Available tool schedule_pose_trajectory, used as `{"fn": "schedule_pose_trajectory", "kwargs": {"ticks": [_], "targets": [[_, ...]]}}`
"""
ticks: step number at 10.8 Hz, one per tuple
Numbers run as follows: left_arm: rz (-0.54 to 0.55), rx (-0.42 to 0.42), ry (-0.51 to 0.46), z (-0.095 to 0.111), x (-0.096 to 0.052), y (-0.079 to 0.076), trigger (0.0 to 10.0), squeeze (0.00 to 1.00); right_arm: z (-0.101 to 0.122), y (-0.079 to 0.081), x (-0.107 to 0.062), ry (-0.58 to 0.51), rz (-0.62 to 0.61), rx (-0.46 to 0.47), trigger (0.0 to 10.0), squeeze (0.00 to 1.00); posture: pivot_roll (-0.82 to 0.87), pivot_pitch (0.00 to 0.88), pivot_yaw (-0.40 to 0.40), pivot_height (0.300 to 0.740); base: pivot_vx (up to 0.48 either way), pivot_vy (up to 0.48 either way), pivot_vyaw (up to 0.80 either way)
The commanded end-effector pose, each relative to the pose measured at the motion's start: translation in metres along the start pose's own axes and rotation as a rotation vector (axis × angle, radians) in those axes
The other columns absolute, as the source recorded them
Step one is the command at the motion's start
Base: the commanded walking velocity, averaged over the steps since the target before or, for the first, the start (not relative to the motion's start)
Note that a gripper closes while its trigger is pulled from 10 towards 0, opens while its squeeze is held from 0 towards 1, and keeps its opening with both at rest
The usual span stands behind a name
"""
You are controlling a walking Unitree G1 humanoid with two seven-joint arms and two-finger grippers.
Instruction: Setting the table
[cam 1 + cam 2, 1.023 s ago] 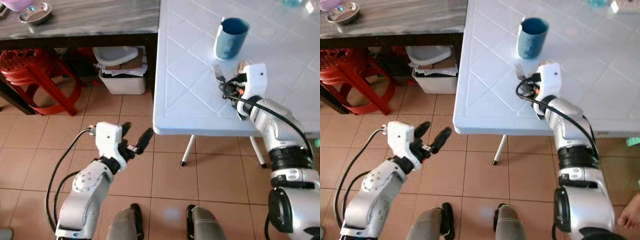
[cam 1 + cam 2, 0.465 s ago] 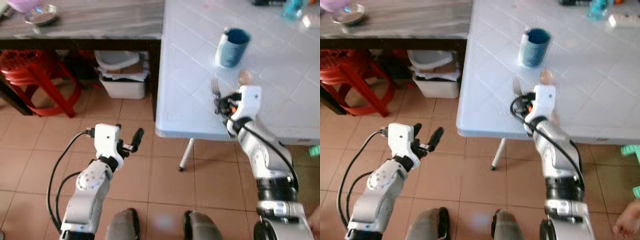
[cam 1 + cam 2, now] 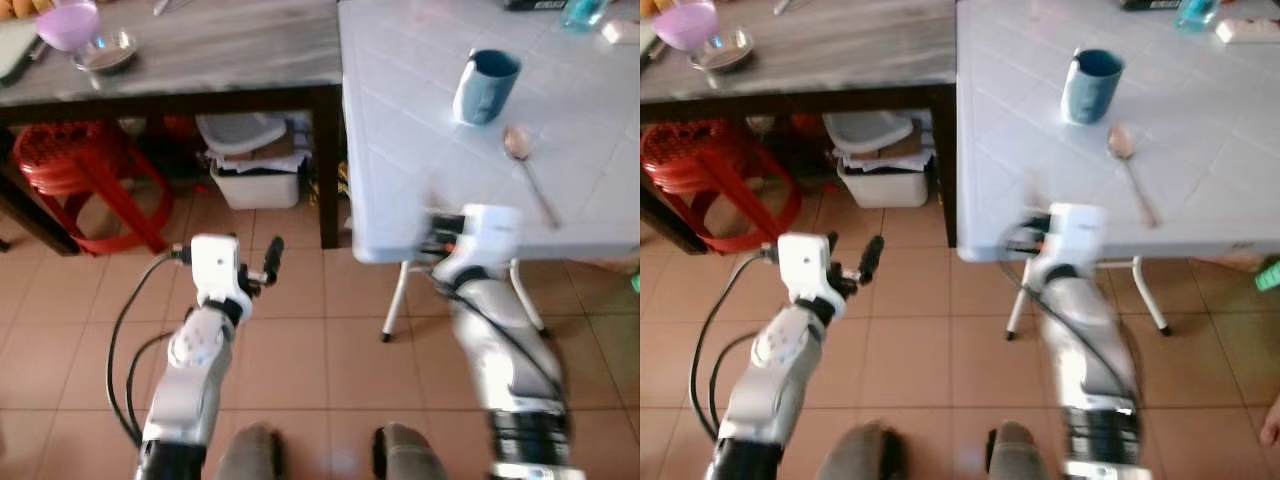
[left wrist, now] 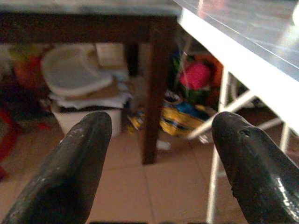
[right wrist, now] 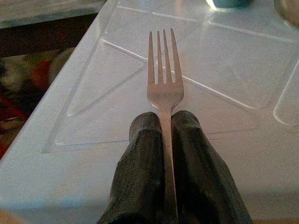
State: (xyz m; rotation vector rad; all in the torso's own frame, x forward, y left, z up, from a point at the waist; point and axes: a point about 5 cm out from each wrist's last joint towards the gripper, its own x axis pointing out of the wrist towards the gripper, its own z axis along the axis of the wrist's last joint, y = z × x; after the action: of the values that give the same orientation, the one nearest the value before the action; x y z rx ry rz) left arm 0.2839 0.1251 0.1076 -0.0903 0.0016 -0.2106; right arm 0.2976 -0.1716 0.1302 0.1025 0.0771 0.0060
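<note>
Right wrist view: right end effector (image 5: 164, 128) clamped on fork (image 5: 164, 79).

From my head cameras I see even daylight but heavy motion blur smearing the right arm (image 3: 490, 300), while past the left gripper (image 4: 156, 154) the floor clutter sits soft and shaded, and in my right wrist camera, beyond the sharp fork (image 5: 164, 88), the white table (image 5: 233, 70) glares.
</note>
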Motion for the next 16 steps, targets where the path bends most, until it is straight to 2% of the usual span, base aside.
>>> {"fn": "schedule_pose_trajectory", "kwargs": {"ticks": [1, 3, 5, 7, 9, 10, 11, 14, 16], "targets": [[0.051, 0.015, 0.029, -0.007, -0.003, 0.012, 10.0, 0.00, 0.001, 0.012, 0.001, -0.015, 0.029, 0.008, 0.0, 0.00, -0.08, 0.083, 0.065, 0.740, 0.000, 0.424, 0.00], [0.071, 0.032, -0.008, 0.000, 0.007, 0.010, 10.0, 0.00, 0.010, 0.012, -0.001, -0.107, 0.003, -0.025, 0.0, 0.00, -0.08, 0.063, 0.065, 0.740, 0.000, 0.426, 0.00], [0.086, 0.030, -0.030, 0.003, 0.008, 0.015, 10.0, 0.00, 0.015, 0.009, -0.009, -0.179, -0.016, -0.078, 0.0, 0.00, -0.08, 0.058, 0.064, 0.740, 0.146, 0.403, 0.00], [0.095, 0.017, -0.042, 0.004, 0.007, 0.015, 10.0, 0.00, 0.013, 0.009, -0.012, -0.194, -0.023, -0.101, 0.0, 0.00, -0.09, 0.060, 0.066, 0.740, 0.452, 0.000, 0.00], [0.077, 0.007, -0.090, 0.015, 0.012, 0.007, 10.0, 0.00, 0.016, 0.009, -0.011, -0.217, -0.018, -0.115, 0.0, 0.00, -0.09, 0.061, 0.064, 0.740, 0.480, 0.000, 0.00], [0.074, 0.005, -0.089, 0.014, 0.013, 0.007, 10.0, 0.00, 0.017, 0.009, -0.011, -0.221, -0.012, -0.127, 2.2, 0.00, -0.10, 0.064, 0.062, 0.740, 0.480, 0.000, 0.00], [0.072, 0.004, -0.085, 0.013, 0.012, 0.007, 10.0, 0.00, 0.017, 0.009, -0.011, -0.219, -0.010, -0.132, 10.0, 0.00, -0.10, 0.066, 0.062, 0.740, 0.480, 0.000, 0.00], [0.069, -0.003, -0.078, 0.011, 0.011, 0.003, 10.0, 0.00, 0.016, 0.010, -0.012, -0.212, 0.006, -0.151, 10.0, 0.00, -0.10, 0.072, 0.062, 0.740, 0.480, 0.000, 0.00], [0.074, -0.001, -0.083, 0.012, 0.013, 0.004, 10.0, 0.00, 0.016, 0.013, -0.011, -0.216, 0.012, -0.152, 10.0, 0.00, -0.10, 0.074, 0.062, 0.740, 0.480, 0.000, 0.66]]}}
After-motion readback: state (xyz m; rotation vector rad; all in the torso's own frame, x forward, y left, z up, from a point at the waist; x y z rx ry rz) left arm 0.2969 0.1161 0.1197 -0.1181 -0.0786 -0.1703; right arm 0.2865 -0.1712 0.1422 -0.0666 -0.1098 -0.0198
